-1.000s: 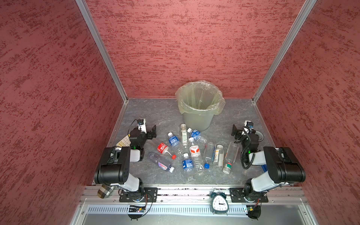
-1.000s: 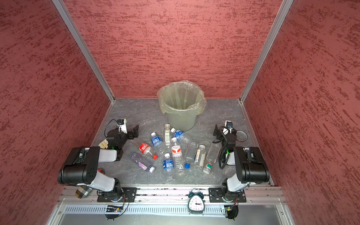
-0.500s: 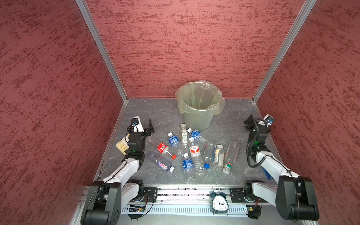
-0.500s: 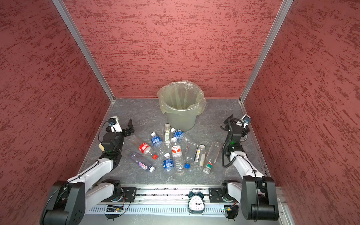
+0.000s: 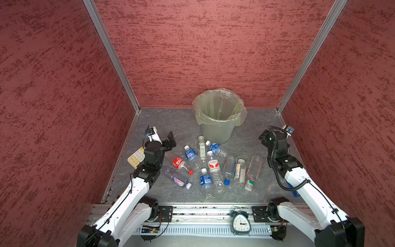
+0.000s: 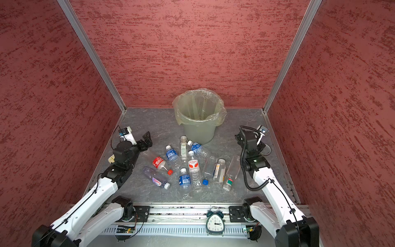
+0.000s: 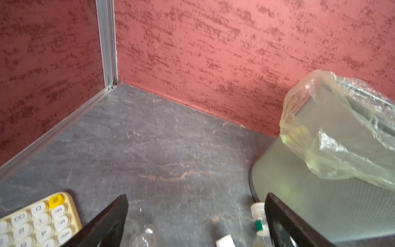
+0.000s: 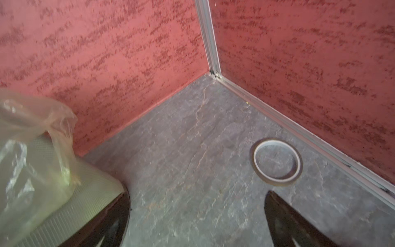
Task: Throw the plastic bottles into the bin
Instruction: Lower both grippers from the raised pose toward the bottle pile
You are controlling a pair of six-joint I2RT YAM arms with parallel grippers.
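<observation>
**A:** Where are the bottles [image 5: 213,165]?

**B:** All lying in a loose heap on the floor, just in front of the bin [image 5: 215,130]. The nearest ones lie close to its base. In both top views no bottle shows inside the bin.

**A:** What has just changed?

**B:** Only the arms. A second ago both sat folded back by the front rail. Now both stretch forward, one on each side of the heap. No bottle has shifted.

**A:** And the jaws?

**B:** The left gripper [image 7: 196,196] has its jaws wide apart with nothing between them. The right gripper [image 8: 197,193] is the same.

**A:** So what does that mean for the task?

**B:** I judge it barely begun. The arms are unfolding to a ready pose, every bottle is left to pick, and neither gripper is over one yet.

**A:** Does one view add anything?

**B:** The right wrist view shows the tape roll [image 8: 277,161] whole, flat on the floor near the side wall. In a top view the tape roll [image 6: 268,151] is mostly behind the arm. The left wrist view shows the calculator [image 7: 36,220] keys plainly, but only a couple of bottles at its edge. The top views give the whole heap.
</observation>
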